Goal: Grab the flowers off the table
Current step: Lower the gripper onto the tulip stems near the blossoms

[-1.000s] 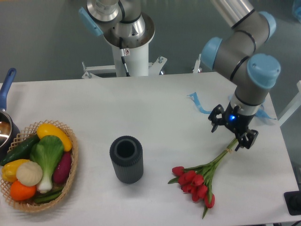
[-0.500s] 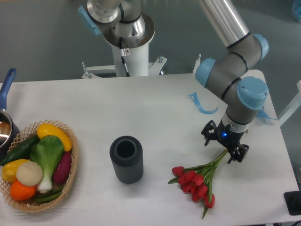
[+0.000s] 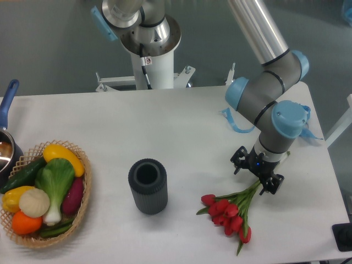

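Observation:
The flowers [image 3: 230, 212], a bunch of red tulips with long green stems, lie on the white table [image 3: 165, 143] at the front right, heads toward the front, stems running up and right. My gripper [image 3: 254, 176] is open and low over the upper part of the stems, one finger on each side of them. The stem tips show just past the gripper.
A dark ribbed cylinder cup [image 3: 147, 186] stands left of the flowers. A wicker basket [image 3: 81, 206] of vegetables sits at the front left, with a blue-handled pot [image 3: 7, 99] behind it. Blue ribbon curls [image 3: 234, 122] lie behind my arm. The table's right edge is close.
My gripper has moved left and down along the stems, toward the flower heads. The flowers have not moved.

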Motion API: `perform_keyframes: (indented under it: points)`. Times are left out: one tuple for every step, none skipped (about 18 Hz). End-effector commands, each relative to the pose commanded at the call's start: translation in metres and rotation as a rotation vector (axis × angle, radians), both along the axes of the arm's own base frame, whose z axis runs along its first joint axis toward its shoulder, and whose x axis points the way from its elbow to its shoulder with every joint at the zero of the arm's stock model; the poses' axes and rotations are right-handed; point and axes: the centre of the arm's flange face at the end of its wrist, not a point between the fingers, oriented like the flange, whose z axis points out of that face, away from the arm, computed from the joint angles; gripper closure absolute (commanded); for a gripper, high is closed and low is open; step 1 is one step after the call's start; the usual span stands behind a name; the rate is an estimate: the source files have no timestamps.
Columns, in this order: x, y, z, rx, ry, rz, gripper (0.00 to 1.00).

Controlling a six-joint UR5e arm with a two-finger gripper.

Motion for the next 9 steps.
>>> perform_keyframes:
  points:
    - [0.0008, -0.0005, -0.0024, -0.003, -0.003, -0.001, 0.0]
    - [0.0012, -0.0009, -0.002, -0.005, -0.002, -0.006, 0.0]
    - [0.001, -0.0009, -0.0029, -0.006, -0.001, -0.007, 0.0]
    - [0.0009, -0.0003, -0.0034, -0.01, 0.001, -0.007, 0.02]
    - [-0.0001, 0.0, -0.002, -0.01, 0.006, -0.008, 0.09]
    - [0.0006, -0.0003, -0.0031, -0.01, 0.005, -0.008, 0.2]
    - [0.0, -0.0011, -0.0033, -0.007, 0.012, -0.008, 0.31]
    - [0.0003, -0.0002, -0.0018, -0.005, 0.017, -0.01, 0.38]
    - [-0.0005, -0.0009, -0.0016, -0.004, 0.019, -0.008, 0.45]
